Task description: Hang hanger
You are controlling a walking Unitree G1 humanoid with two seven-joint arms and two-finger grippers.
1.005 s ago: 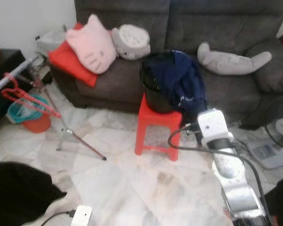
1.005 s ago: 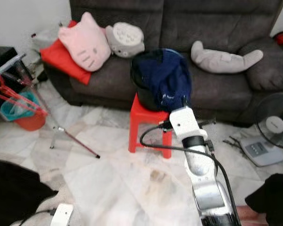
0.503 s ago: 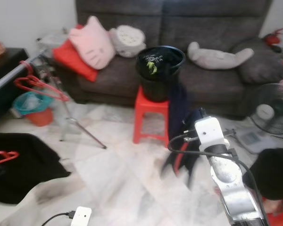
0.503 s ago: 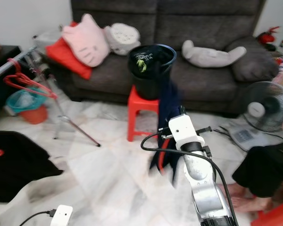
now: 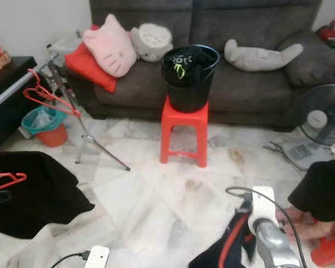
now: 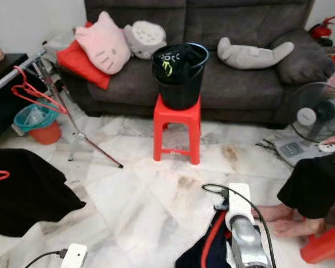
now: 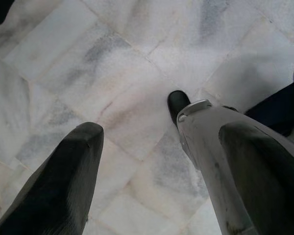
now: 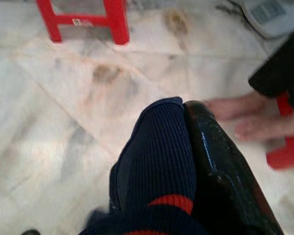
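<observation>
While my right end effector (image 8: 186, 161) stays clenched on the navy garment (image 8: 157, 161) low over the floor, the red hangers (image 6: 30, 92) hang on the rail well apart; dragging cloth could snag my feet. Left end effector (image 7: 157, 161) hangs released.

Sofa (image 5: 251, 89) along the back wall, bearing cushions (image 5: 109, 47) at its left end and a plush toy (image 5: 259, 56) right of centre. Stool (image 5: 184, 134) before the sofa's middle; bucket (image 5: 190, 78) on the stool. Drying rack (image 5: 61, 106) left of the stool, hangers (image 5: 47, 95) on its rail. Fan (image 5: 321, 117) at right. Garment (image 5: 33, 192) on the floor at left, a hanger (image 5: 5, 180) above it.
</observation>
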